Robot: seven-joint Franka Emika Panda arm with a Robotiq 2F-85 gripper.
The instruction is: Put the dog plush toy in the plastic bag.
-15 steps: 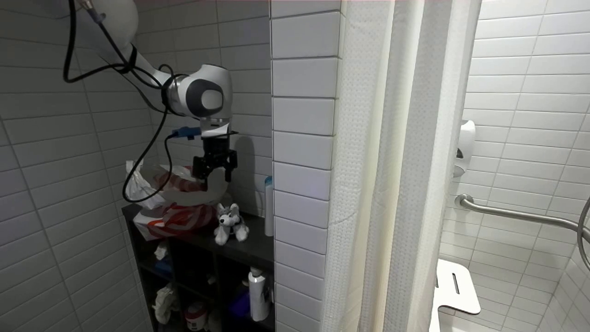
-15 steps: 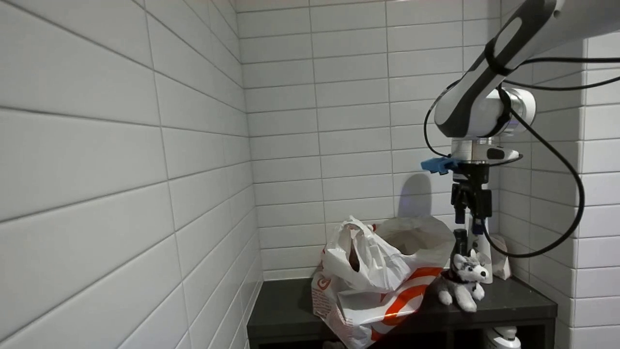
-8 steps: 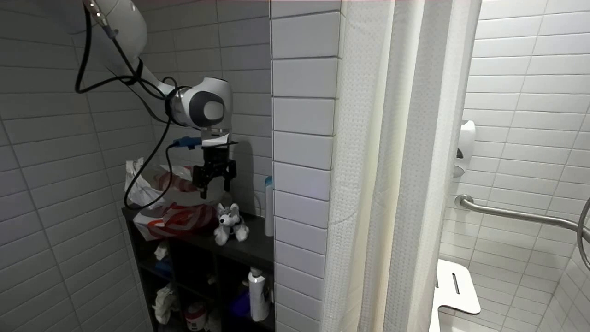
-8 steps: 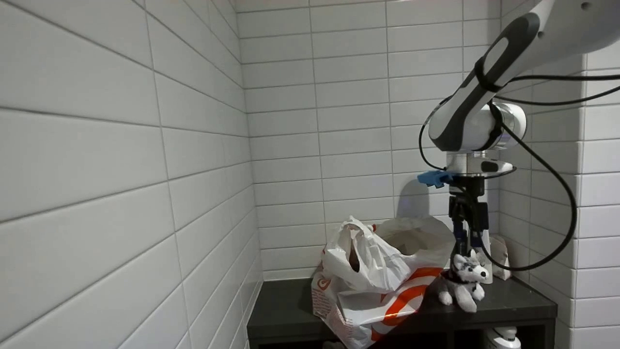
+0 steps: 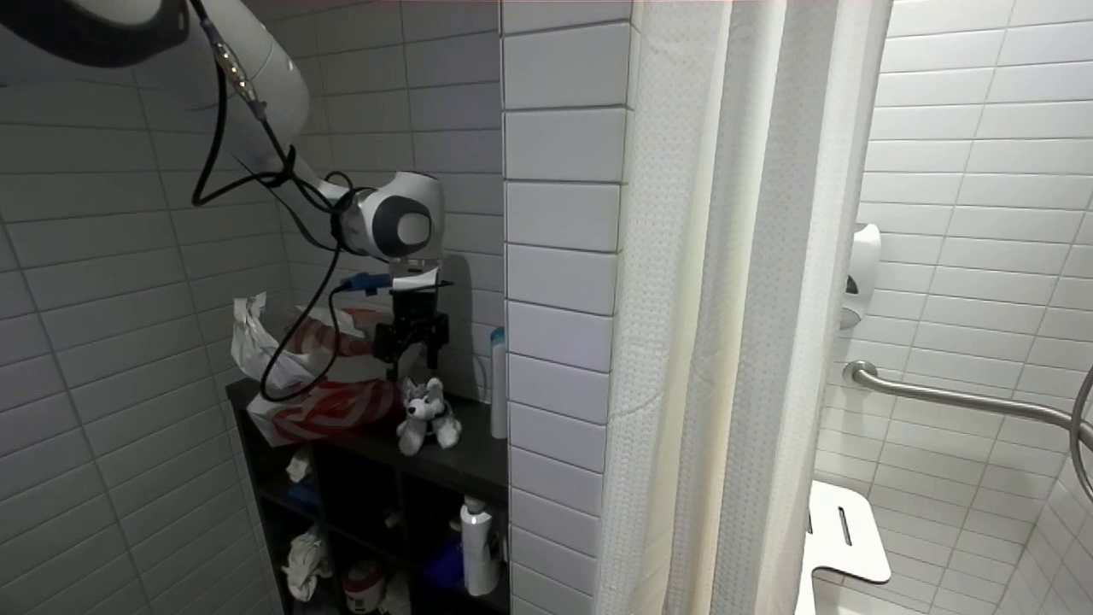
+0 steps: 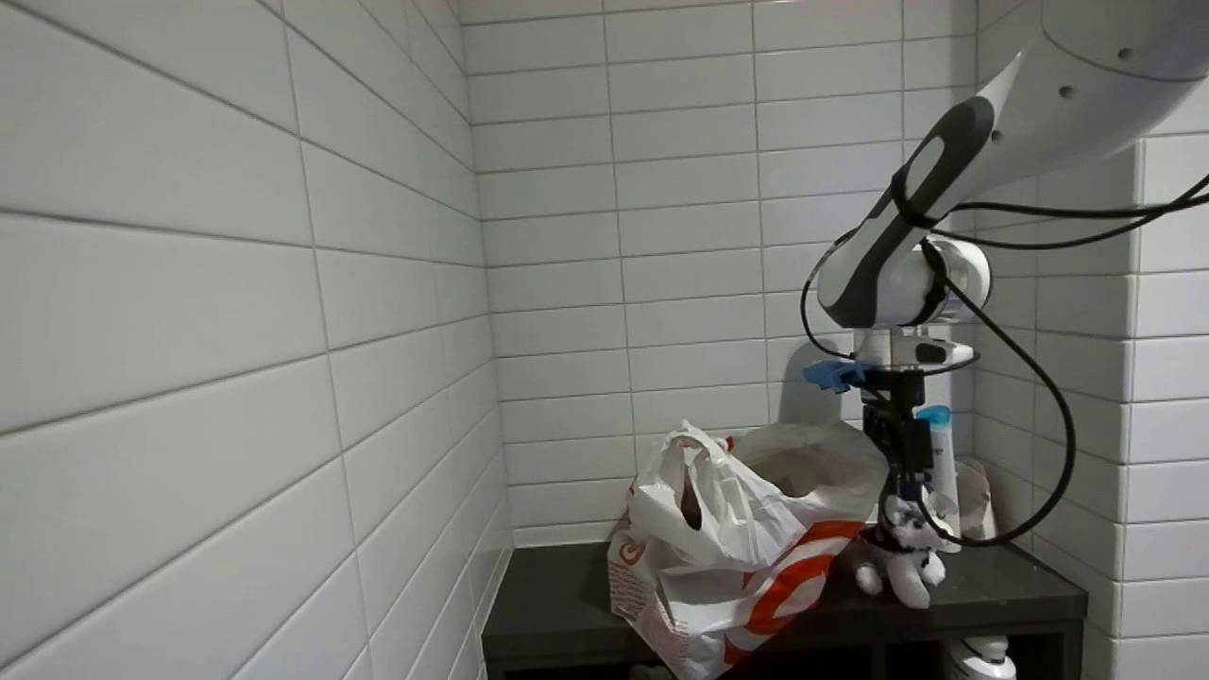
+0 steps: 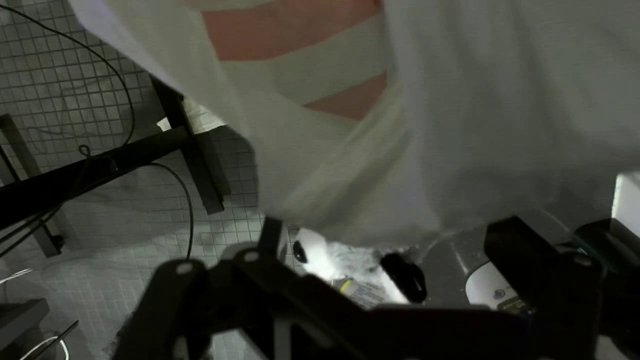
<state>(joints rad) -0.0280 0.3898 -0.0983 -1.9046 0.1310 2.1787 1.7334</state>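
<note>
The grey and white dog plush toy (image 5: 424, 416) sits upright on the dark shelf top, right beside the plastic bag; it also shows in an exterior view (image 6: 902, 569). The white and red plastic bag (image 5: 337, 410) stands slumped with its mouth open upward, also in an exterior view (image 6: 789, 590). My gripper (image 5: 412, 367) points down, open, just above and behind the toy's head. In the wrist view my fingers (image 7: 392, 235) stand wide apart, with the toy (image 7: 352, 265) partly seen between them. The bag (image 7: 310, 135) fills the upper part there and hides some of the toy.
A white bottle with a blue cap (image 6: 937, 444) stands behind the toy near the tiled wall. The dark shelf (image 6: 557, 595) holds bottles and cloths in its compartments below. A tiled wall corner (image 5: 559, 342) stands beside the shelf. A black cable (image 6: 1053, 378) loops from the arm.
My gripper has come down from above to the toy's head, shifting a little toward the right in an exterior view at the end. The toy and bag have not moved.
</note>
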